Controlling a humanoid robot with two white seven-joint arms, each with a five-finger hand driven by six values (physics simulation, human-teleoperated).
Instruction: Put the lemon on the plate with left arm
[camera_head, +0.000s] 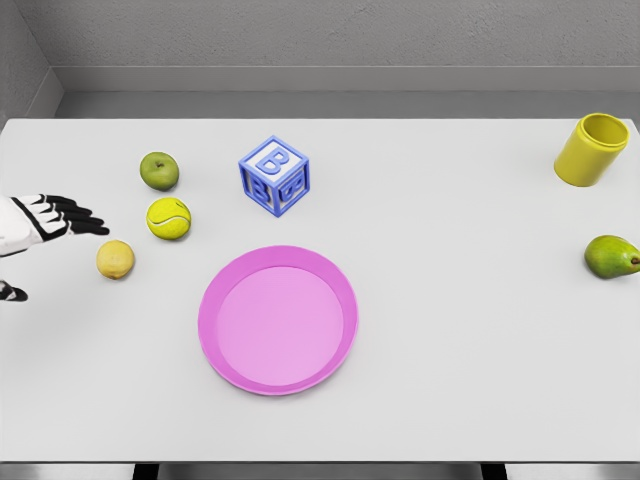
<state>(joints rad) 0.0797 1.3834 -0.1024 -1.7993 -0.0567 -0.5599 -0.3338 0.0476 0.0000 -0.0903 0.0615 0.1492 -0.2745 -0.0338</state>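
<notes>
The lemon (115, 259), small and yellow, lies on the white table left of the pink plate (277, 319). The plate sits in the middle near the front and holds nothing. My left hand (62, 222) comes in at the left edge, its dark fingers stretched out and spread, just above and left of the lemon without touching it. It holds nothing. The right arm is out of view.
A yellow tennis ball (168, 218) lies close to the lemon's upper right, a green apple (159, 171) behind it. A blue letter block (274, 176) stands behind the plate. At the far right are a yellow cup (591, 149) and a green pear (611, 257).
</notes>
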